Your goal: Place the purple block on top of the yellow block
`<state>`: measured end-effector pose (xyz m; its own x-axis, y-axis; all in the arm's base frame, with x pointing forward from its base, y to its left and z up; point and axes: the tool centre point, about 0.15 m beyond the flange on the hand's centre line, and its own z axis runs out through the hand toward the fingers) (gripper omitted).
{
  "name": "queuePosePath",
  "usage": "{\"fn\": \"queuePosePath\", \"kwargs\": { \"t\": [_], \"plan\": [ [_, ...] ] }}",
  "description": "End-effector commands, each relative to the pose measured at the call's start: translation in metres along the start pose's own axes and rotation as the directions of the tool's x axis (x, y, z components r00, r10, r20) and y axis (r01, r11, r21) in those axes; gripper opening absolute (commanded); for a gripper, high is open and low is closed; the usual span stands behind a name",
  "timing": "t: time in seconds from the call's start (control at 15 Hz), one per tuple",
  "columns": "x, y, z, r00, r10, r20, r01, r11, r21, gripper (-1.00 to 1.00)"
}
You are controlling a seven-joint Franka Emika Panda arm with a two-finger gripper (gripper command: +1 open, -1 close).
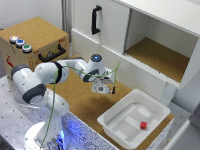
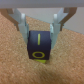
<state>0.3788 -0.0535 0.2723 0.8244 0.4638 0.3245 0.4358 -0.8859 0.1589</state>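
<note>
Two fingers of the gripper clasped the purple block by its sides, and it hung above the yellow block, of which only a sliver showed beneath. The yellow block rested on the cork tabletop, beside a white bin holding a small red cube.

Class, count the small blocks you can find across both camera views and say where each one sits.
3: the purple block sits between the gripper fingers; the yellow block peeks out beneath it; a red cube lies in the white tray. Others may be hidden.
</note>
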Motion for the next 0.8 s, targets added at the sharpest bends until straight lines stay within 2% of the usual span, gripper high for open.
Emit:
{"fn": "queuePosePath", "kwargs": {
  "t": [0.0,0.13,0.2,0.27,0.47,0.73],
  "plan": [
    [0.034,-0.015,0.029,0.994,0.068,0.087,-0.056,0.990,-0.127,-1.00],
    [0.043,-0.008,0.035,0.986,0.112,0.121,-0.099,0.990,-0.105,-1.00],
    [0.047,-0.006,0.037,0.982,0.134,0.131,-0.120,0.986,-0.112,-1.00],
    [0.048,-0.005,0.041,0.978,0.145,0.149,-0.135,0.988,-0.076,-1.00],
    [0.057,0.005,0.046,0.964,0.192,0.185,-0.179,0.980,-0.085,-1.00],
    [0.073,0.025,0.044,0.955,0.226,0.190,-0.214,0.973,-0.082,-1.00]
  ]
}}
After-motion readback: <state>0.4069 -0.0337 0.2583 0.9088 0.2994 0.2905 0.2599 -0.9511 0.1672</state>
